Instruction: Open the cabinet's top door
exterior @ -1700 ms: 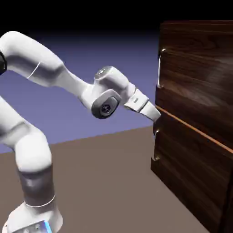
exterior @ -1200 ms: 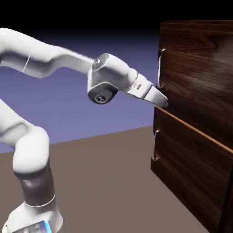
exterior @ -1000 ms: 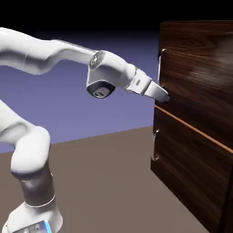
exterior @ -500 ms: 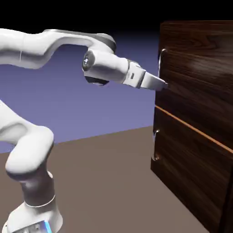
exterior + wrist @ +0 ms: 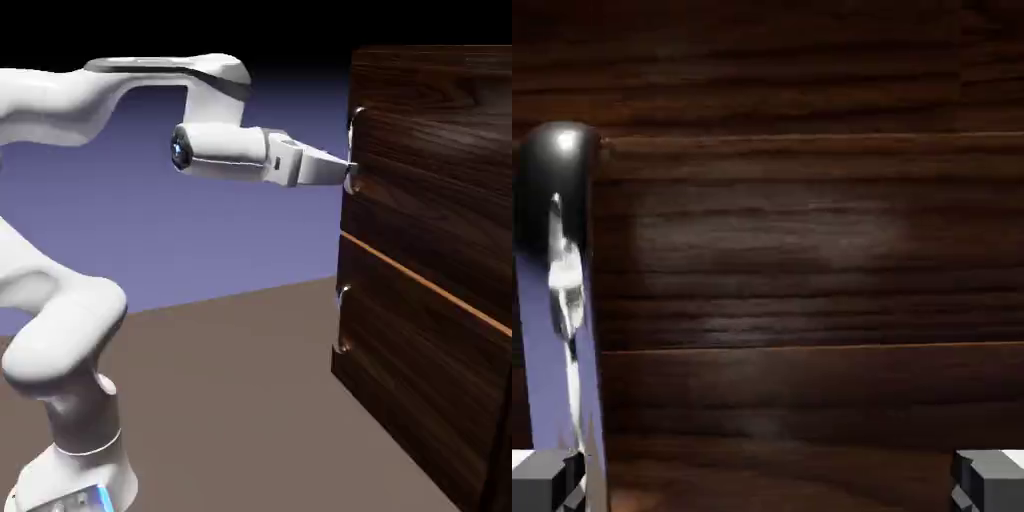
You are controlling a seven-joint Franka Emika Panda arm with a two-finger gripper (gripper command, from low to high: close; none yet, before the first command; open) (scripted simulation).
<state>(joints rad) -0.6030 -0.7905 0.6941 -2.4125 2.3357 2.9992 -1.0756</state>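
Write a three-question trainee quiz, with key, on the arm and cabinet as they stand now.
1. True or false: the gripper is shut on the top door's handle.
2. Which door does the gripper point at? A) top door B) lower door
3. In the hand view, on which side of the picture does the handle show?

Key: 1. False; the jaws are wide open, fingertips far apart. 2. A. 3. Left, by the left fingertip, not centred between the two.

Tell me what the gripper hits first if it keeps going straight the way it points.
Most likely the top door's handle: the open gripper faces bare wood, but with the silver handle right in front of one fingertip, not between them. Depth is unclear.
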